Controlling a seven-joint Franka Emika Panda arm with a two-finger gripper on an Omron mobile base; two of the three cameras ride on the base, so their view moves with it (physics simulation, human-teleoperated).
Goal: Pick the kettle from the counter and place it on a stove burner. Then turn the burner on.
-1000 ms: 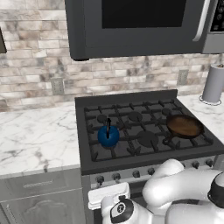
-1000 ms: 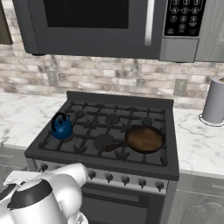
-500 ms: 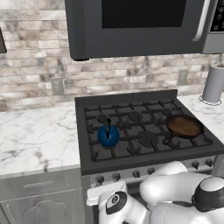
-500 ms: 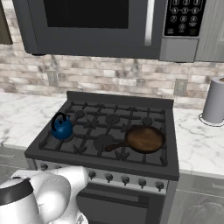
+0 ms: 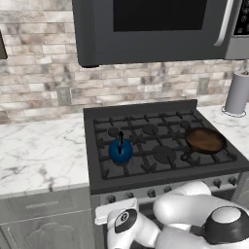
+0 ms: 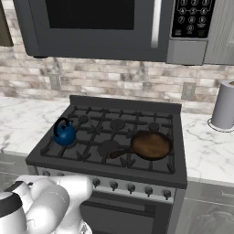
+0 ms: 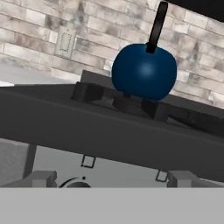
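The dark-blue kettle (image 5: 120, 151) (image 6: 64, 134) stands upright on the grate over the stove's front-left burner, and it hides the burner cap. From the hand view the kettle (image 7: 144, 71) looms just above the stove's front edge, resting on black grate bars (image 7: 131, 107). My gripper (image 7: 113, 179) is low in front of the stove, at the level of the knob panel. It is open, its tips wide apart with nothing between them. The white marble counter (image 5: 39, 155) (image 6: 23, 121) lies left of the stove.
A brown frying pan (image 5: 205, 140) (image 6: 151, 145) sits on the front-right burner. A row of grey knobs (image 5: 112, 199) (image 6: 113, 186) lines the stove front. A grey paper towel roll stands on the right counter. A microwave (image 5: 151, 29) hangs overhead.
The arm's elbow has swung a little to the left and down in front of the stove. The kettle and pan have not moved.
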